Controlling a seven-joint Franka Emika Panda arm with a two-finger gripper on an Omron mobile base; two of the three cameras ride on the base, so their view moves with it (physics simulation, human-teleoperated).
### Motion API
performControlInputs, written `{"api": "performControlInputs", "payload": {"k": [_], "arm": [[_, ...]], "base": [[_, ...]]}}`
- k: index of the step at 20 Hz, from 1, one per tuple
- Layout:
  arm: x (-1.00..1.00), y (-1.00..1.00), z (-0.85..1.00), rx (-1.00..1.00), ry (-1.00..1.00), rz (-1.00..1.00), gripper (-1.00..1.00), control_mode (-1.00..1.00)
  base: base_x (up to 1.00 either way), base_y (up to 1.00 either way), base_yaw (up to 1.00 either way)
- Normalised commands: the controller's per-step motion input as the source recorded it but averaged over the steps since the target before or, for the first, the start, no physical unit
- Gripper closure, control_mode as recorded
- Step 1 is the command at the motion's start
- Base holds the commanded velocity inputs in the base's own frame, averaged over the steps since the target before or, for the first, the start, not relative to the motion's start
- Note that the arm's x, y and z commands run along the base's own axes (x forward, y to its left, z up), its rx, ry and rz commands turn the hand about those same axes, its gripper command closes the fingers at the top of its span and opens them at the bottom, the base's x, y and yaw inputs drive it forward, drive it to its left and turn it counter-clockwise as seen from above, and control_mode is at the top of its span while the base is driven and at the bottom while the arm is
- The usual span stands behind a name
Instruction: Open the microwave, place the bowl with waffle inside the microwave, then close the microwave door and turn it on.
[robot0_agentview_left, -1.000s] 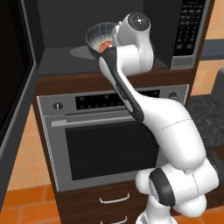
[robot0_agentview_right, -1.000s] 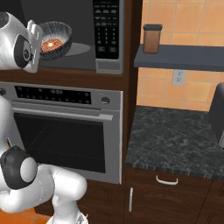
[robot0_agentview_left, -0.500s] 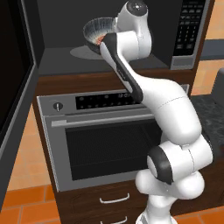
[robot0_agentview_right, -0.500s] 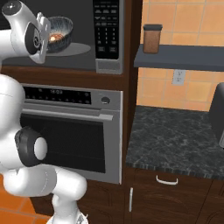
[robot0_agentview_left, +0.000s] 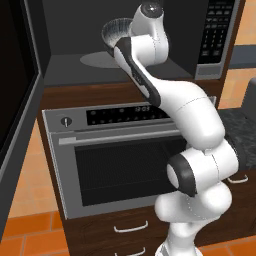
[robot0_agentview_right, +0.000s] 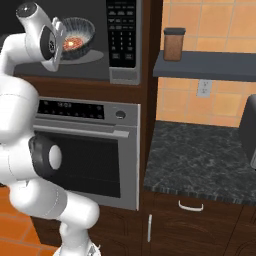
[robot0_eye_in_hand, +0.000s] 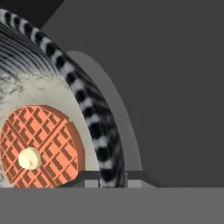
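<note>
The ribbed dark grey bowl (robot0_agentview_right: 77, 36), tilted, is carrying an orange-brown gridded waffle (robot0_eye_in_hand: 39, 146) inside the open microwave (robot0_agentview_right: 120, 45), above its turntable (robot0_agentview_left: 97, 60). The gripper (robot0_eye_in_hand: 103, 177) is clamping the bowl's rim; the white arm is reaching up into the cavity.

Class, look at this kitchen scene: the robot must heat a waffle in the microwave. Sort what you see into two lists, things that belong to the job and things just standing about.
Belonging to the job:
microwave, door swung open
bowl, tilted, gripped at its rim
waffle in the bowl
gripper, shut on the bowl

Just standing about:
oven below the microwave
brown jar on the shelf
</note>
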Motion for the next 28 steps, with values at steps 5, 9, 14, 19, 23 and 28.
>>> {"api": "performControlInputs", "payload": {"k": [5,9,14,19,23,28], "arm": [[0.60,0.05,-0.17,0.00,0.14,0.00,1.00,-1.00],[0.06,0.09,0.00,0.00,0.08,0.00,1.00,-1.00],[0.00,0.00,0.00,0.00,0.00,0.00,-1.00,-1.00],[0.00,0.00,0.00,0.00,0.00,0.00,-1.00,-1.00],[-0.19,-0.03,0.00,0.00,-0.05,0.00,-1.00,-1.00],[-1.00,0.00,0.10,0.00,-0.30,0.04,-1.00,-1.00]], "base": [[0.00,0.00,0.00],[0.00,0.00,0.00],[0.00,0.00,0.00],[0.00,0.00,0.00],[0.00,0.00,0.00],[0.00,0.00,0.00]]}}
